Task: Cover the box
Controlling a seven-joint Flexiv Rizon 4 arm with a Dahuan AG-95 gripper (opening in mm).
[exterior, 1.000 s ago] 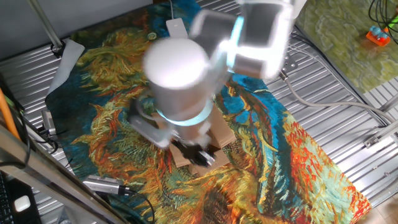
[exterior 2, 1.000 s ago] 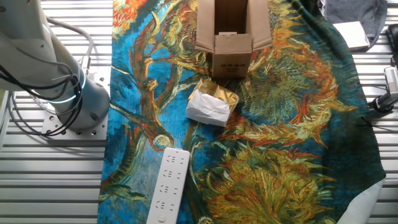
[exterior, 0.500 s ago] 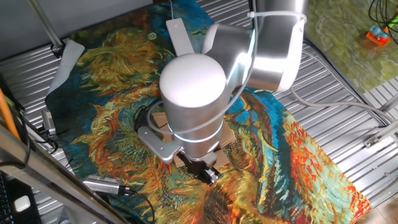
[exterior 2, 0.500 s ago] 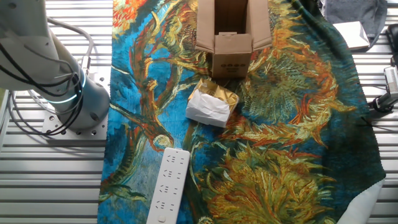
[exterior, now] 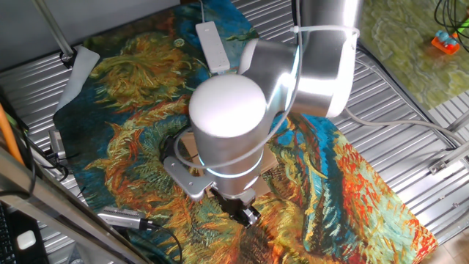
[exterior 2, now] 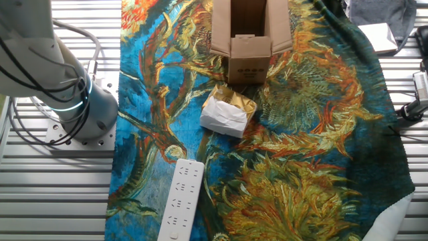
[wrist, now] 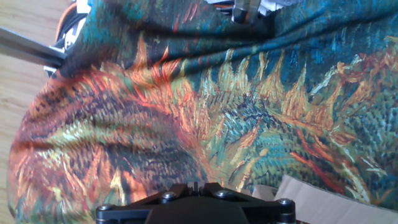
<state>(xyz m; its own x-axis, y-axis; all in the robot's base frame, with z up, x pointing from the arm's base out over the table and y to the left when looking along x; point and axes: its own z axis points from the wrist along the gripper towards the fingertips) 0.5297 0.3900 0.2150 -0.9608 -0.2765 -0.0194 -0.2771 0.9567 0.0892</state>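
The box [exterior 2: 249,50] stands on the painted cloth at the top of the other fixed view, brown cardboard with its flaps spread outward and its top uncovered. In the one fixed view my arm hides most of the box; only a tan strip of it [exterior: 267,163] shows beside the wrist. My gripper [exterior: 245,213] points down at the cloth just in front of the box, fingers together with nothing between them. In the hand view the gripper [wrist: 194,185] sits at the bottom edge, and a cardboard corner of the box [wrist: 323,202] shows at the lower right.
A crumpled white-and-tan paper packet [exterior 2: 227,112] lies in front of the box. A white power strip [exterior 2: 179,199] lies further along the cloth. The arm's base [exterior 2: 73,94] stands on the slatted metal table. A metal cylinder [exterior: 121,217] lies near the cloth's edge.
My arm has swung and settled, and the gripper has moved down toward the front edge of the cloth, slightly away from the box. The box and packet have not moved.
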